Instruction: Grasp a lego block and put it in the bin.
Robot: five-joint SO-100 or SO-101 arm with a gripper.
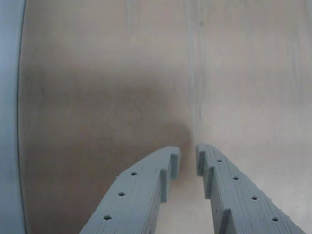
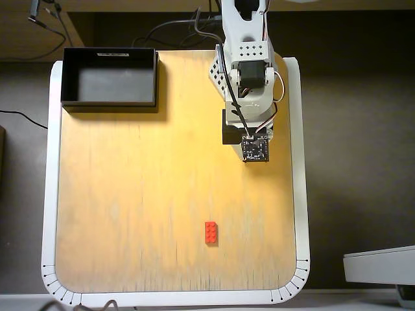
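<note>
In the overhead view, the red lego block (image 2: 211, 232) lies flat on the wooden board, near its front edge and a little right of centre. The black bin (image 2: 65, 78) stands at the board's back left corner with nothing in it. The arm (image 2: 246, 91) is folded at the back right, far from both, and its body hides the fingers from above. In the wrist view my gripper (image 1: 188, 156) points at bare wood. Its grey fingers (image 1: 141, 195) stand a narrow gap apart with nothing between them. Neither block nor bin shows in the wrist view.
The wooden board (image 2: 130, 194) has a raised white rim (image 2: 48, 194) with rounded front corners. Cables (image 2: 175, 29) run behind the bin and arm. A grey-white object (image 2: 379, 264) sits off the board at the lower right.
</note>
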